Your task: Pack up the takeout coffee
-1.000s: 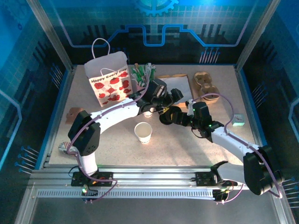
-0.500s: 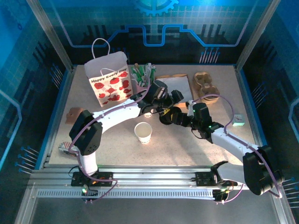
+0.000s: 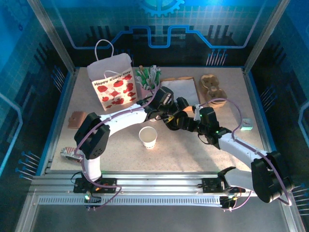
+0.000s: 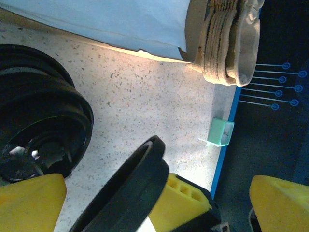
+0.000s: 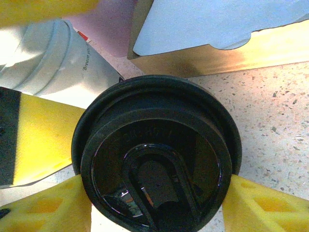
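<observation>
Right hand (image 5: 154, 208) is clenched on a black lid (image 5: 157, 159), gripped at its rim between yellow fingers (image 5: 43, 212). Left hand (image 3: 170, 107) is held wide open and empty just beside it. White paper cup (image 3: 148, 137) is stood upright, unlidded, on the worktop (image 3: 193, 150) nearby, untouched.

The black lid (image 5: 159, 159) is smooth, glossy plastic. The cup (image 3: 148, 137) is matt white paper. The tabletop (image 4: 145, 96) looks speckled and matt. The cup carriers (image 4: 227, 43) are rough brown pulp.

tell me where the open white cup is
In the top view, the white cup stands mid-table, nearer the front edge than the gift bag, which is back-left of it.
</observation>
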Controlling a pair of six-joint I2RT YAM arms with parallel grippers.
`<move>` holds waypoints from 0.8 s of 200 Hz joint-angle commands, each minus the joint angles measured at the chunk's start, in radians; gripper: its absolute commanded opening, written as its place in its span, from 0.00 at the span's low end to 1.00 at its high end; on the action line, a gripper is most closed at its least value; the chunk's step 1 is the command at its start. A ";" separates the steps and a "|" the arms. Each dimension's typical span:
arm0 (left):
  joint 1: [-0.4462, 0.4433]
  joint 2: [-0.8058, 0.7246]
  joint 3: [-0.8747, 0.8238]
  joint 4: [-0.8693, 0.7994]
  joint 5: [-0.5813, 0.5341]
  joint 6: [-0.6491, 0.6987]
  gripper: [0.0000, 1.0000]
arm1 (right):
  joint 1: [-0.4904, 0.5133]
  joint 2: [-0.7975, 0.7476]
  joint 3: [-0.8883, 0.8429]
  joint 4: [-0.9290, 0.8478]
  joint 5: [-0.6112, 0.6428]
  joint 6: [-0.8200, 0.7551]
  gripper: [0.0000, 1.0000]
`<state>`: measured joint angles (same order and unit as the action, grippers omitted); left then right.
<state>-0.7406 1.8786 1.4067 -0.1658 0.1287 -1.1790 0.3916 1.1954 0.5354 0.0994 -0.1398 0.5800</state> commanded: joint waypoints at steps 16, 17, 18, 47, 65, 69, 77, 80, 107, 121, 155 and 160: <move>0.020 0.004 0.014 -0.018 0.004 0.009 0.98 | -0.014 -0.019 -0.008 0.022 -0.001 0.001 0.63; 0.020 0.004 0.016 -0.019 0.004 0.011 0.98 | -0.014 -0.020 -0.008 0.020 -0.001 0.001 0.63; 0.020 0.003 0.017 -0.020 0.003 0.011 0.98 | -0.014 -0.020 -0.008 0.019 -0.001 0.000 0.63; 0.030 -0.020 0.148 -0.104 -0.015 0.102 0.99 | -0.014 -0.031 0.000 -0.007 0.007 -0.012 0.63; 0.029 -0.038 0.264 -0.200 -0.048 0.184 0.99 | -0.014 -0.034 0.007 -0.024 0.007 -0.017 0.63; 0.032 -0.045 0.281 -0.215 -0.056 0.201 0.99 | -0.014 -0.035 0.010 -0.028 0.006 -0.018 0.63; 0.031 -0.063 0.306 -0.238 -0.075 0.229 0.99 | -0.014 -0.040 0.012 -0.036 0.006 -0.020 0.63; 0.032 -0.071 0.312 -0.245 -0.079 0.239 0.99 | -0.014 -0.042 0.013 -0.038 0.007 -0.021 0.63; 0.052 -0.151 0.329 -0.291 -0.104 0.296 0.99 | -0.011 -0.065 0.031 -0.083 0.009 -0.036 0.63; 0.068 -0.206 0.330 -0.316 -0.119 0.341 0.99 | -0.004 -0.078 0.056 -0.128 0.008 -0.052 0.63; 0.144 -0.337 0.325 -0.441 -0.167 0.514 0.99 | 0.042 -0.096 0.166 -0.298 0.012 -0.102 0.62; 0.160 -0.362 0.315 -0.458 -0.178 0.542 0.99 | 0.055 -0.097 0.184 -0.327 0.020 -0.109 0.62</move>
<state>-0.6430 1.6215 1.7107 -0.4862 0.0189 -0.8150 0.4026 1.1244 0.6186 -0.0792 -0.1352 0.5297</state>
